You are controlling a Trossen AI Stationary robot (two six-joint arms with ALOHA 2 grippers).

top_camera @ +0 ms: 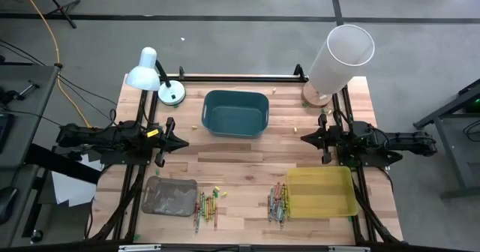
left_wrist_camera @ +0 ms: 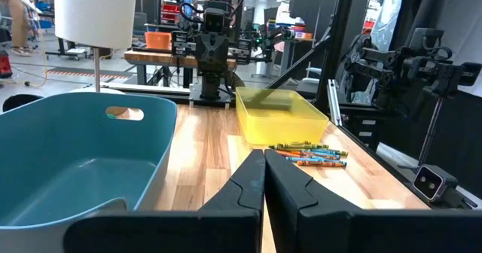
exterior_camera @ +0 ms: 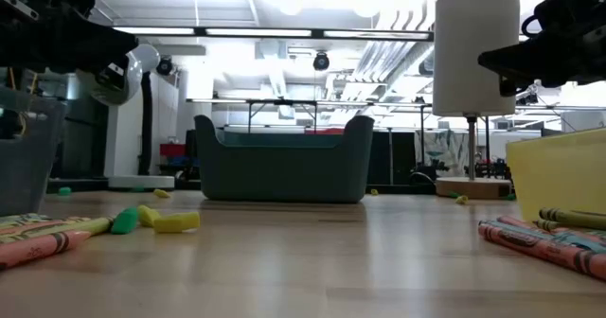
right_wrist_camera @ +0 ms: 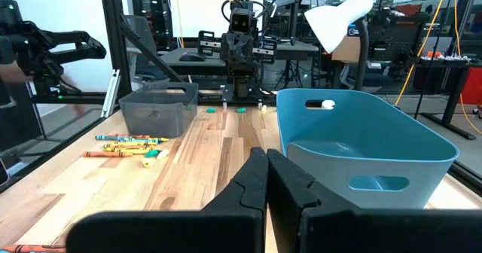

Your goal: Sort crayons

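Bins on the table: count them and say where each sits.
3. The teal bin sits mid-table at the back, the grey bin front left, the yellow bin front right; none looks hidden.

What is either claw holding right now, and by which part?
Nothing. The left claw and right claw are both shut with nothing between their fingers, raised above the table; the crayons lie untouched beside the trays.
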